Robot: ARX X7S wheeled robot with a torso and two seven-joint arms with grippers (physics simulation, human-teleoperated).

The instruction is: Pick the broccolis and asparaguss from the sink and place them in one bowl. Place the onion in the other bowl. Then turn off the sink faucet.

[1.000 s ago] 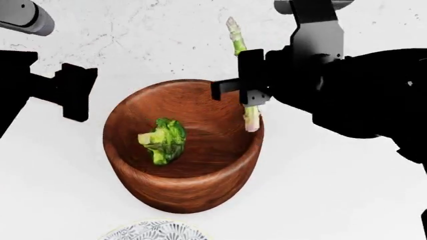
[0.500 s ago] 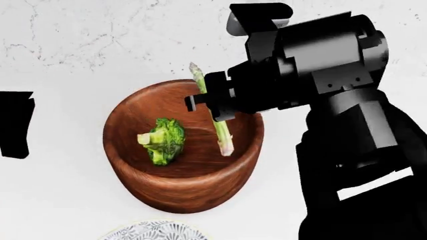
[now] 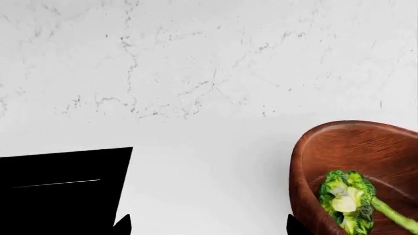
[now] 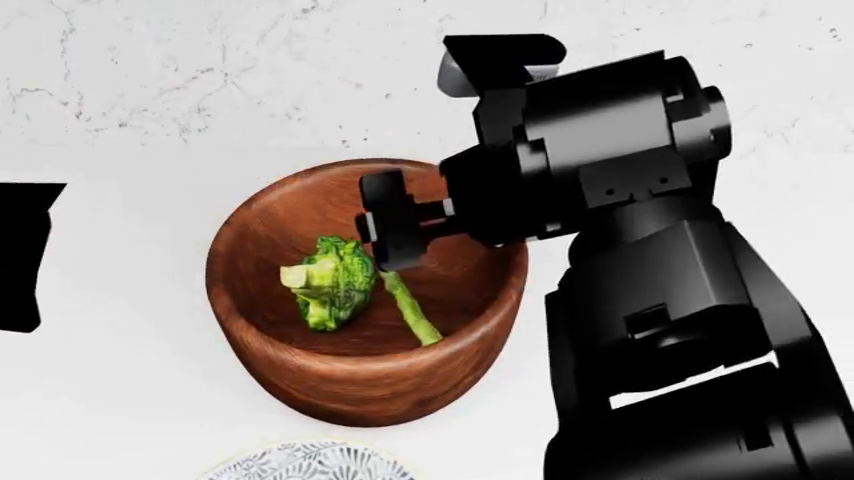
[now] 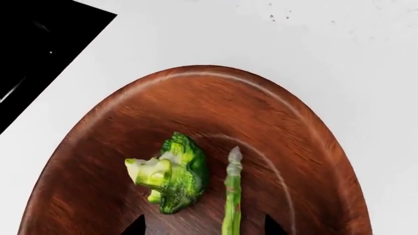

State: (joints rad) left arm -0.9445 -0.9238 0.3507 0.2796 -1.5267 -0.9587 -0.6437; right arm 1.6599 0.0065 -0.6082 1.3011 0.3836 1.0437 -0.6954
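The deep round reddish-brown wooden bowl (image 4: pixel 360 300) stands on the white marble-veined bench (image 4: pixel 160 90), and everything here is best placed against it. Inside it, on its floor, a dark green bumpy broccoli floret (image 4: pixel 331 283) with a pale stalk lies on its side. Just beside the floret lies a slim light green asparagus spear (image 4: pixel 411 312), its upper end running up under the right claw (image 4: pixel 387 235).

That black claw hangs over the bowl's middle, low above its hollow, which reads as the delivery of the spear. The right wrist view shows the spear (image 5: pixel 231 196) lying lengthwise between the two dark fingertips, with wood visible on either side of it. Whether the fingertips pinch it or stand spread around it I cannot tell.

The left claw (image 4: pixel 20 255) shows only as a black block at the picture's edge, well apart from the bowl on its left. Its jaws cannot be judged. It seems parked clear of the bowl so the other arm has room.

Near the bowl's front, the rim of a white ceramic bowl with grey floral pattern (image 4: pixel 310 460) peeks in.

No brand, label or writing is readable anywhere
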